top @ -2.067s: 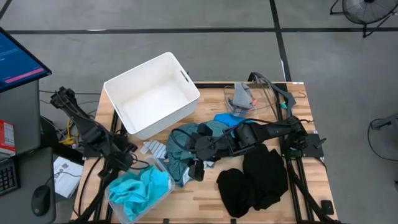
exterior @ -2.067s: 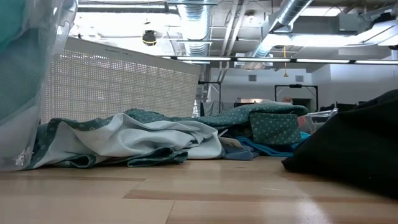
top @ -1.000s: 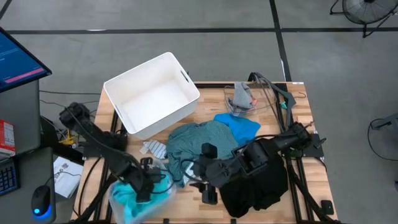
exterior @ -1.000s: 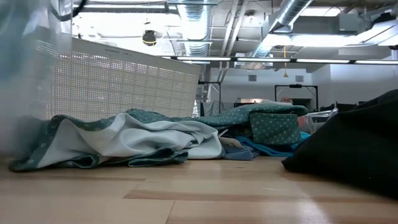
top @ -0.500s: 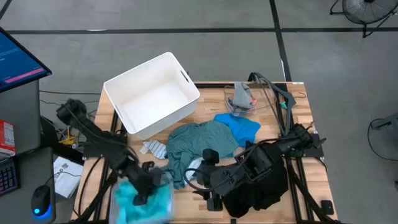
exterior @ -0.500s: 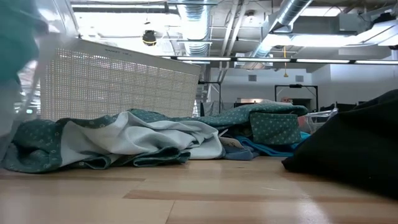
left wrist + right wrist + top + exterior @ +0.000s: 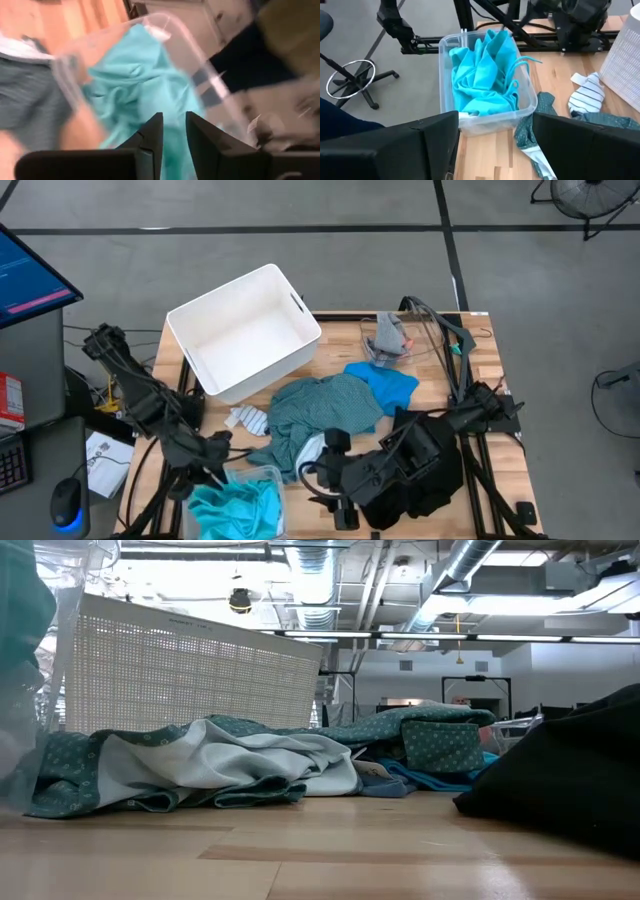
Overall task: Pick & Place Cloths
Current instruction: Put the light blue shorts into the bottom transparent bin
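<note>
A turquoise cloth [image 7: 235, 505] lies bunched in a clear tub [image 7: 262, 475] at the table's near left corner. My left gripper [image 7: 218, 458] hangs just above the tub's far left rim. In the left wrist view its fingers [image 7: 174, 131] stand a narrow gap apart with nothing between them. My right gripper [image 7: 325, 490] hovers wide open [image 7: 495, 140] over the table, between the tub and the black clothes [image 7: 430, 465], and faces the tub. A teal-grey dotted shirt [image 7: 320, 410], a blue shirt [image 7: 385, 385] and a striped sock [image 7: 245, 420] lie spread at mid-table.
A white rigid bin [image 7: 245, 330] stands at the far left, turned at an angle to the table's edge. A second clear tub [image 7: 400, 340] with grey-and-orange socks sits at the far right. Bare wood shows along the near edge [image 7: 320, 850].
My left gripper has come up out of the clear tub and moved toward the table's near edge, tipping less steeply. The tub with the turquoise cloth shifted and now sits squarer at the near left corner. My right gripper has drifted slightly toward the near edge.
</note>
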Tool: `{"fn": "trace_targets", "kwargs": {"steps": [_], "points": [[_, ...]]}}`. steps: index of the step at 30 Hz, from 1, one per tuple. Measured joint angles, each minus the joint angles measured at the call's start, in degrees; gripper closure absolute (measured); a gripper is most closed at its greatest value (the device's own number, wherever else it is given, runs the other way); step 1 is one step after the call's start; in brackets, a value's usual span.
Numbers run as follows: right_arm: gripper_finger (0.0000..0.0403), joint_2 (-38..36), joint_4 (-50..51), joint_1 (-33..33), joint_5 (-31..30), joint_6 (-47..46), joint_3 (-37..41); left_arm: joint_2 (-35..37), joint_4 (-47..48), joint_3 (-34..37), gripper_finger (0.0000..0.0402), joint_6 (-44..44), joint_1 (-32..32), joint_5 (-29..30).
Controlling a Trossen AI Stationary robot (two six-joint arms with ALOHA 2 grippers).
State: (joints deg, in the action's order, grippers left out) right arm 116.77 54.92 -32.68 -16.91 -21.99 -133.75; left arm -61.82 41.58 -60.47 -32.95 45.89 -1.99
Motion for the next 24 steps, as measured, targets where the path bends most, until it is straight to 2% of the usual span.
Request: {"fn": "trace_targets", "kwargs": {"steps": [4,9,13,17,20,24], "points": [[0.0154,1.4,0.5,0.5,0.4,-0.1,0.0,0.7,7.4,-0.7,0.0332,11.9,-0.9,0.1],[0.0154,2.6,0.0,0.9,2.7,-0.2,0.0,0.7,15.4,-0.6,0.0289,21.8,-5.1,-1.3],[0.0154,3.4,-0.9,1.6,4.9,-1.2,-0.1,0.7,15.6,0.3,0.0240,29.1,-9.6,-2.5],[0.0154,3.6,-1.0,1.8,5.0,-1.9,0.0,0.3,16.6,2.5,0.0201,34.9,-13.5,-7.4],[0.0154,3.5,-1.1,1.7,5.1,-1.9,0.0,0.2,16.8,4.9,0.0191,38.8,-14.7,-10.3],[0.0154,3.5,-1.2,1.7,5.0,-2.1,0.0,0.3,16.4,7.2,0.0192,43.0,-15.3,-10.5]]}}
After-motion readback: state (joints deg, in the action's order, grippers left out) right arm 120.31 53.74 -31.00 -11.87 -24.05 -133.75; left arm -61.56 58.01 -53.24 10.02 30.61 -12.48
